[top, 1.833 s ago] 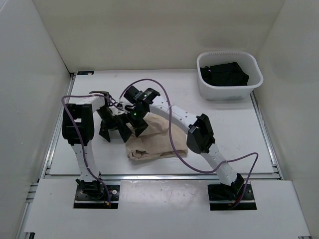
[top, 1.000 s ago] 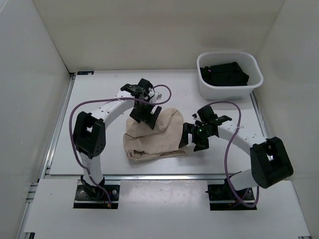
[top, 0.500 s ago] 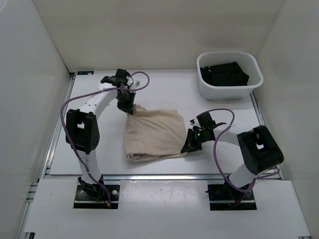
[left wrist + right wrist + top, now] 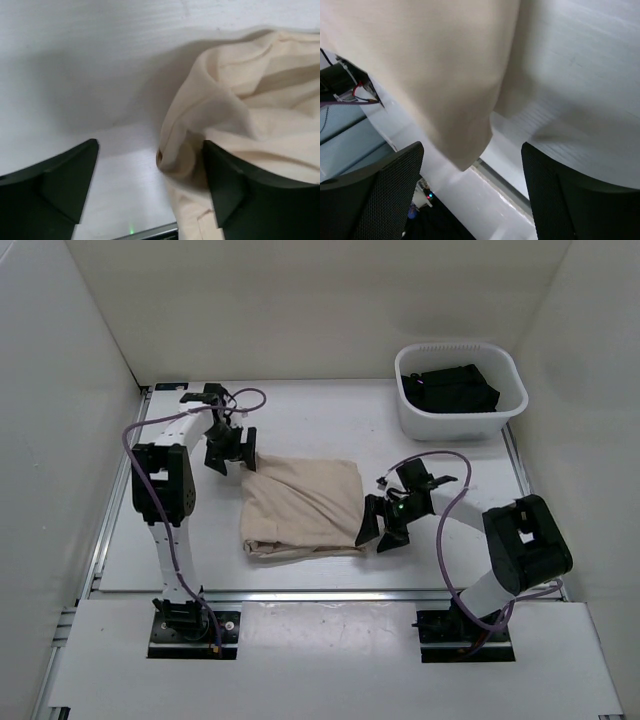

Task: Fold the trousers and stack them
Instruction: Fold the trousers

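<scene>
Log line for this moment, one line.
trousers: folded | left hand: open, at far-left corner | right hand: open, at near-right corner

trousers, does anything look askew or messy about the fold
Slightly. The trousers lie folded but not square: the corner by the left gripper is bunched, and the near-left edge shows layers poking out unevenly. No damage shows.
</scene>
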Robot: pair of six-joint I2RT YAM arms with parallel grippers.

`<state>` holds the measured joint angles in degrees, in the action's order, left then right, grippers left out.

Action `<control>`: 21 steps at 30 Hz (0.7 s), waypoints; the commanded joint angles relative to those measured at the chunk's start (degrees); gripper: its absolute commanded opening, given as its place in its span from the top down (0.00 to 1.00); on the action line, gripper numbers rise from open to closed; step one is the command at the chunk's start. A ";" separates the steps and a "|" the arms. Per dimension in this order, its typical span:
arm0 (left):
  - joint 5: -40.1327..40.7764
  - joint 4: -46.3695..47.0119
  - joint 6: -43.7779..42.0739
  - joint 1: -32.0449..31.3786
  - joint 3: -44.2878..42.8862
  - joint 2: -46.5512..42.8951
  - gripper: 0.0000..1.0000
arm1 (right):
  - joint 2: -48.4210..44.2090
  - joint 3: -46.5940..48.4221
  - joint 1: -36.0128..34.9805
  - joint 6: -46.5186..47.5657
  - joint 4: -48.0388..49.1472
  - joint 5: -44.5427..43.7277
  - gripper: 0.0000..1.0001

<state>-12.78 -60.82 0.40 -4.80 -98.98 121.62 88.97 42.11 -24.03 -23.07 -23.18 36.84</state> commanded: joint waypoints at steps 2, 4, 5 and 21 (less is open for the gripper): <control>-1.46 -3.86 -0.40 3.12 0.71 -12.00 0.00 | -2.74 9.64 1.96 5.40 -9.77 0.34 0.14; -2.08 -5.26 -0.40 4.36 6.30 -19.12 0.00 | -2.14 14.64 3.02 3.92 -8.91 -1.76 0.13; -2.69 -6.06 -0.40 4.36 8.87 -21.23 0.00 | -1.61 16.24 3.81 2.78 -7.77 -2.64 0.13; -11.47 -1.59 -0.40 1.11 37.02 -27.06 0.05 | 28.54 36.20 4.34 -19.64 6.38 -18.83 0.23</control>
<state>-20.27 -65.41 0.38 -2.87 -61.69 94.72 115.15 77.01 -19.57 -38.68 -21.15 21.45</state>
